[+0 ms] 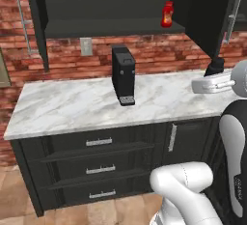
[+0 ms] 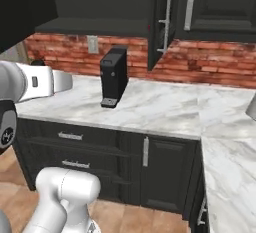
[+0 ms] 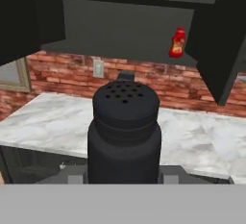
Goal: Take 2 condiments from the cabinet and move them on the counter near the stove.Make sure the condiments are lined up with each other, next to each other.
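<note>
Item in hand: black shaker bottle (image 3: 125, 131), perforated cap toward the hand camera, standing upright between the fingers of the gripper (image 3: 124, 172), whose grey pads show at either side of the bottle's base; the fingers appear clamped on it. In the left base view the same bottle (image 1: 215, 67) shows as a dark shape at the end of the white arm, held above the right end of the counter (image 1: 72, 105). Counter: white-grey veined marble over dark drawer fronts (image 1: 99, 144) with metal handles. On the counter, near its middle and well apart from the gripper: a tall black coffee machine (image 1: 123, 74), upright against the brick wall (image 1: 154, 55). Cabinet (image 1: 111, 26): dark, mounted above the counter, doors swung open. On its shelf, at the right end: red bottle (image 1: 167, 15) with red cap, upright, also seen at upper right in the hand view (image 3: 177, 43). Wall fitting: pale outlet plate (image 1: 86, 46) left of the coffee machine.
</note>
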